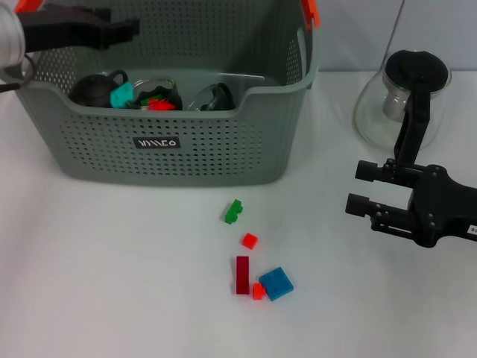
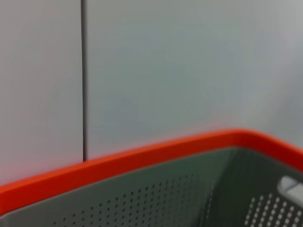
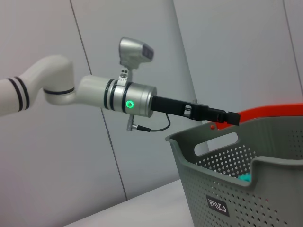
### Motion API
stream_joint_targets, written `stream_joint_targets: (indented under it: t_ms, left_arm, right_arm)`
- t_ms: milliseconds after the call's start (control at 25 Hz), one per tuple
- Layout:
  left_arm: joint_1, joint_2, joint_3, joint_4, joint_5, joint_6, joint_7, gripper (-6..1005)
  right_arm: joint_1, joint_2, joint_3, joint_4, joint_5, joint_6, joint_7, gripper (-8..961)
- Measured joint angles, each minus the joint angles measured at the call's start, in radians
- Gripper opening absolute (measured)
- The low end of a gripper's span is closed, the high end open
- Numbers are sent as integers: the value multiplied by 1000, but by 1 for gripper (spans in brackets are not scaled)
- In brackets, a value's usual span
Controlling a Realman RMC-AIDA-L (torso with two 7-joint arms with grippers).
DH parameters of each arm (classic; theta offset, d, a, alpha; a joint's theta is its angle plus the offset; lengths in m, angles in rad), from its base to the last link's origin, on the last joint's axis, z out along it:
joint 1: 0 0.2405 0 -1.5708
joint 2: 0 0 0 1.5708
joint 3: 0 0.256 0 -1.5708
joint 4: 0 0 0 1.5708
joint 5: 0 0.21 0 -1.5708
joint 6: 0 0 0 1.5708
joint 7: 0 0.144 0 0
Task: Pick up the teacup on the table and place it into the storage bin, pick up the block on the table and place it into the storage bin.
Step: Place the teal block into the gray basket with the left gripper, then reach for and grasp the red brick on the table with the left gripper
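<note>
Your left gripper (image 1: 123, 30) hangs over the far left part of the storage bin (image 1: 171, 142), above its rim; its fingers look about half open with nothing between them, though you cannot tell for sure. The bin sits toward the table's (image 1: 112, 283) far left corner and already holds dark cups and small bright pieces.

Near the middle of the table, in front of the bin, lie the loose blocks: a green block (image 1: 233, 212), a small red block (image 1: 249, 240), a dark red bar (image 1: 242, 274), an orange block (image 1: 258, 291) and a blue block (image 1: 276, 283). Expect them to be light, rigid and slick; pinch across two flat opposite sides, low down.

Your right gripper (image 1: 365, 188) hovers near the right edge, fingers parted, holding nothing, beside a glass pot (image 1: 373, 112) that is fragile.
</note>
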Motion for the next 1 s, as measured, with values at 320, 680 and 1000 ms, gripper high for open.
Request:
stream_joint_targets:
  t_ms: [320, 680, 1000]
  left_arm:
    - [160, -18, -69, -69, -452, 326, 409, 538]
    - [284, -47, -148, -325, -365, 650, 996, 525]
    - [314, -77, -136, -427, -169, 598, 1143, 513]
  right_arm:
    - [0, 2, 0, 3, 0, 2, 0, 673]
    - [2, 2, 0, 3, -4, 9, 0, 674]
    - [3, -1, 0, 1, -3, 11, 15, 673]
